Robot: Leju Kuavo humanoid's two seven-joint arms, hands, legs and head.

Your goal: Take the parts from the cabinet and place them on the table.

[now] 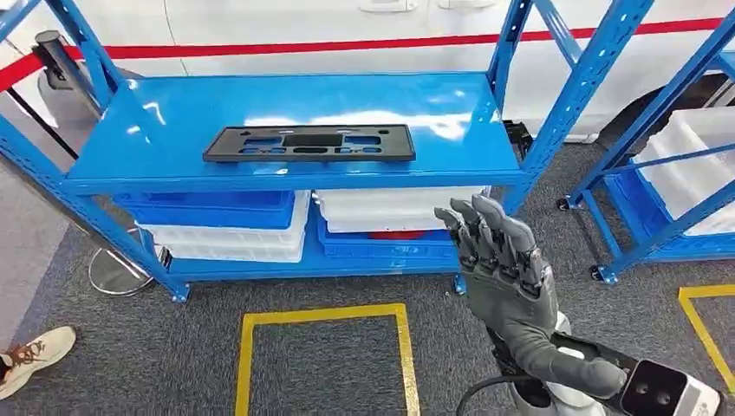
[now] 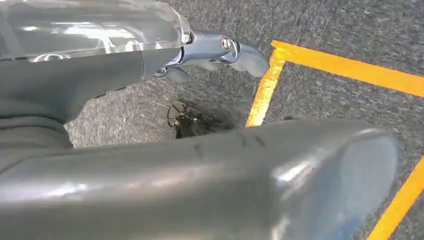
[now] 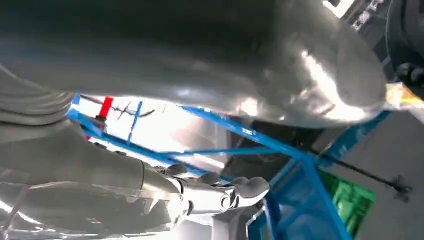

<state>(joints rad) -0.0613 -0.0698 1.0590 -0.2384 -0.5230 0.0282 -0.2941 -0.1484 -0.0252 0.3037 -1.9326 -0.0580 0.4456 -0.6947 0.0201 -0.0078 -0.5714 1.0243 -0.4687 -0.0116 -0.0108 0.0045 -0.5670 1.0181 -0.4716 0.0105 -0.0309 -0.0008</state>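
The robot's right hand [image 1: 503, 269] rises empty, fingers straight and side by side, short of the blue rack [image 1: 555, 113]. The black part [image 1: 309, 143] lies flat on its top shelf, untouched. The left hand [image 2: 220, 50] hangs floorward, empty, fingers loose.

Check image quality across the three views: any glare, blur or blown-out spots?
Head view: sharp, with white glare on the blue shelf behind the black plate. Left wrist view: thumb soft, close to the lens; carpet and yellow tape sharper. Right wrist view: soft throughout, background blown out behind the rack.
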